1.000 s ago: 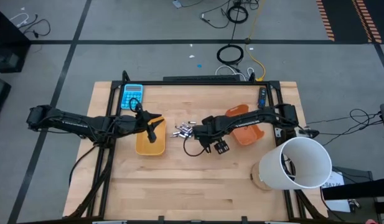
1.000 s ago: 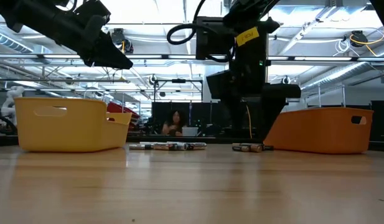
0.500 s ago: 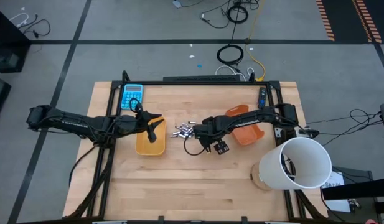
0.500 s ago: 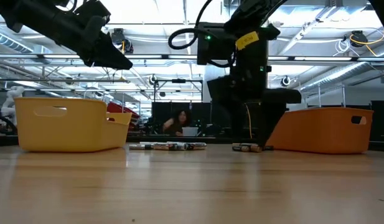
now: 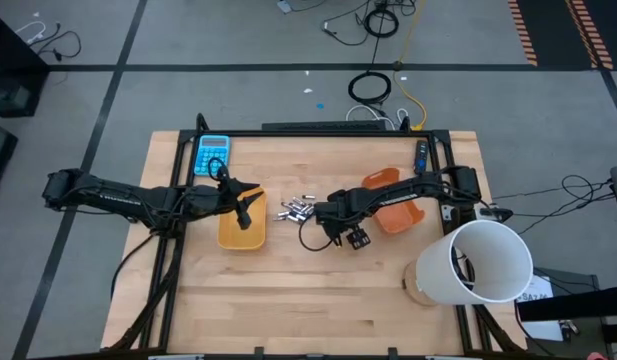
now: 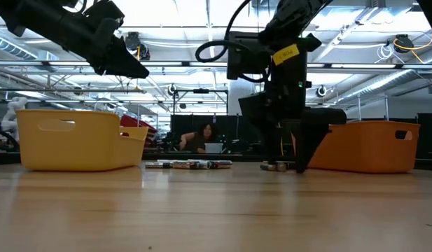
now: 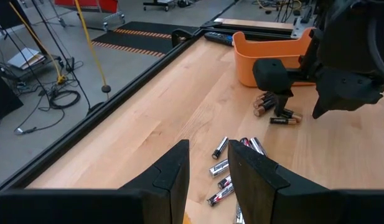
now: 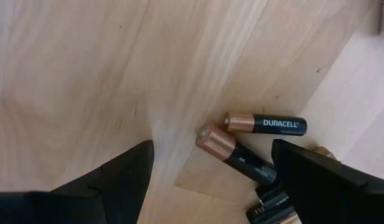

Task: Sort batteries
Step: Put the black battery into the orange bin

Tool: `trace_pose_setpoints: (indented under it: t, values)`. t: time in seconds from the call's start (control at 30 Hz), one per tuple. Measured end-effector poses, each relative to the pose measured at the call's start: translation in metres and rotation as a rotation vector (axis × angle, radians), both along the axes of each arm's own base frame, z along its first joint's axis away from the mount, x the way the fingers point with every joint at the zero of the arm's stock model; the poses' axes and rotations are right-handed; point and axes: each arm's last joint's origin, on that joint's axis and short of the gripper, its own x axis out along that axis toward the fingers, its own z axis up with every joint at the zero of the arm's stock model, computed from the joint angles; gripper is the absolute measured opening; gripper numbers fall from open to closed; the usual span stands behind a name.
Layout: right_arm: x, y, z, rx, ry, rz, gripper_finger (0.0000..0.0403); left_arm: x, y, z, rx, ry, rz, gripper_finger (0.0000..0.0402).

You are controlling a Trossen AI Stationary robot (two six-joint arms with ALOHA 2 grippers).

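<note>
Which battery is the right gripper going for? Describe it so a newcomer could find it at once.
Start at the orange tray on the table's right half. Just beside it, toward the table's middle, the right gripper hangs open over a small group of dark, copper-capped batteries. The likely target, lying between its fingers, is the one marked AA, angled, unlike the level DURACELL one beside it.

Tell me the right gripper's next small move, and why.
Probably lower a touch and close on the nearest dark battery. The right gripper hangs low over the table with its jaws open, and that battery lies between them, close beside a second battery.
</note>
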Motion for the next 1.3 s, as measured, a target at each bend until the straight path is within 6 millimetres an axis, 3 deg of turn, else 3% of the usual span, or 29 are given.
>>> trace_pose_setpoints:
  t: [0.23,0.5,0.7,0.93,1.3]
  values:
    - [0.0,-0.007,0.0,0.0,0.001,-0.025,0.0296,0.0,0.0,0.0,0.0,-0.001,0.0,0.0121]
    - [-0.001,-0.018,-0.001,0.059,-0.002,-0.026,0.0235,0.0,0.0,0.0,-0.001,-0.001,0.0,0.0121]
    - [-0.001,-0.019,-0.002,0.081,0.001,0.006,0.0156,0.0,0.0,0.0,0.0,-0.001,0.0,0.0121]
    - [-0.001,-0.02,-0.001,0.071,0.002,0.05,0.0021,0.0,0.0,0.0,0.001,-0.001,-0.001,0.0121]
    - [-0.001,-0.02,0.0,0.069,-0.001,0.056,0.0019,0.0,0.0,0.0,-0.001,-0.006,0.0,0.0121]
